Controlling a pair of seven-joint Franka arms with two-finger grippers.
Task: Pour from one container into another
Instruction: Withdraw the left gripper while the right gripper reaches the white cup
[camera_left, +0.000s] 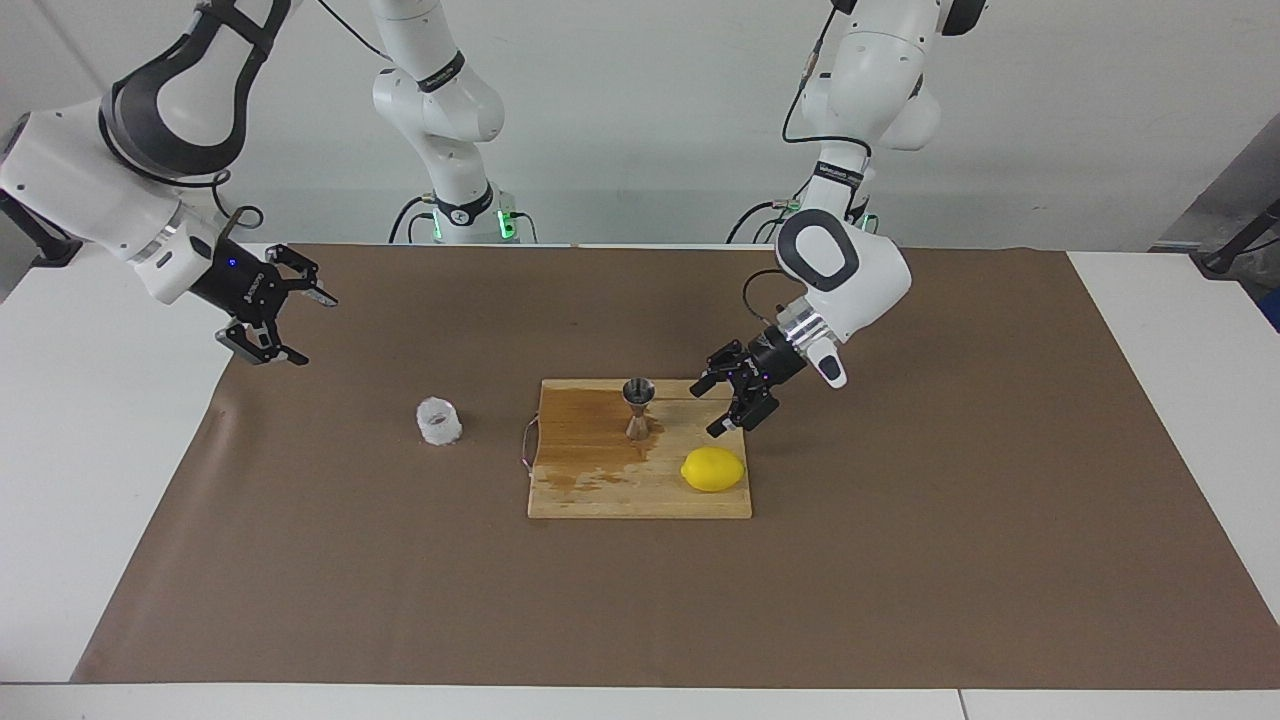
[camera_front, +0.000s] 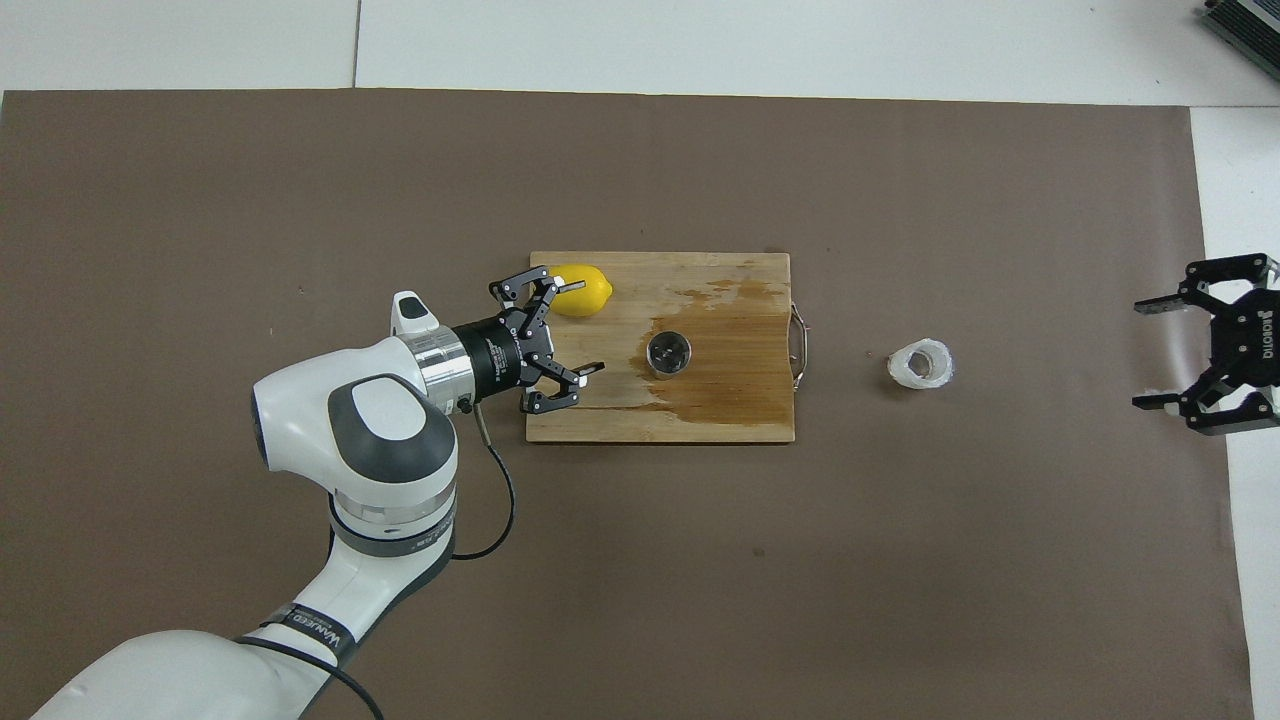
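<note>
Jaws of both grippers spread, empty; jigger (camera_left: 637, 404) upright on wet board (camera_left: 590, 480), cup (camera_left: 439, 421) apart.

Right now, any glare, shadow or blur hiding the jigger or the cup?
Facing view: jigger sharp, small highlights on the steel, soft shadow on the wet board. Overhead view: cup translucent but distinct on the brown paper; jigger's rim unobscured.

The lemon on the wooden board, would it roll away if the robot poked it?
Probably a little. The lemon is rounded and lies on its side on the flat cutting board, so a poke could set it rolling. Its pointed ends would likely make it wobble and curve, not run straight. It sits close to the board's edge, so it might drop onto the brown paper.
</note>
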